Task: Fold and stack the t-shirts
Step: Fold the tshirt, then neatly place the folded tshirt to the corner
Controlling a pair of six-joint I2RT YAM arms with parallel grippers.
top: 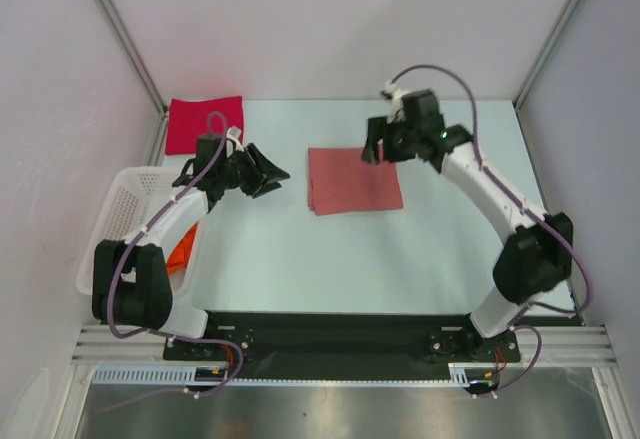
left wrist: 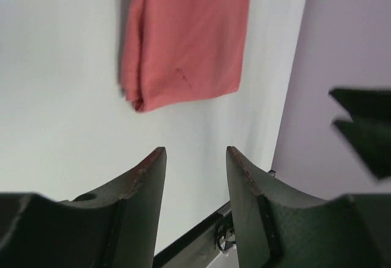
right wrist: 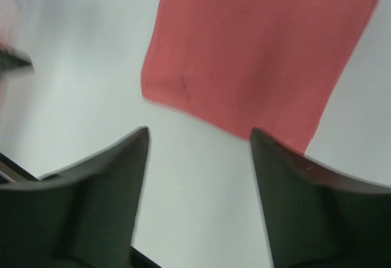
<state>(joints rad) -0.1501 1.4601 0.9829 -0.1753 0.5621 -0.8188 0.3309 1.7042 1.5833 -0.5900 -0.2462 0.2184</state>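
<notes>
A folded salmon-pink t-shirt (top: 355,181) lies flat in the middle of the table, also seen in the left wrist view (left wrist: 183,42) and the right wrist view (right wrist: 256,54). A folded crimson red t-shirt (top: 205,124) rests at the back left corner. An orange t-shirt (top: 180,254) shows inside the basket. My left gripper (top: 276,176) (left wrist: 195,155) hovers left of the pink shirt, open and empty. My right gripper (top: 373,150) (right wrist: 200,135) hangs over the pink shirt's far right corner, open, with the shirt's edge and bare table in view between its fingers.
A white mesh basket (top: 125,204) stands at the left edge beside the left arm. Grey walls and metal posts close in the table at the back and sides. A black rail (top: 330,329) runs along the near edge.
</notes>
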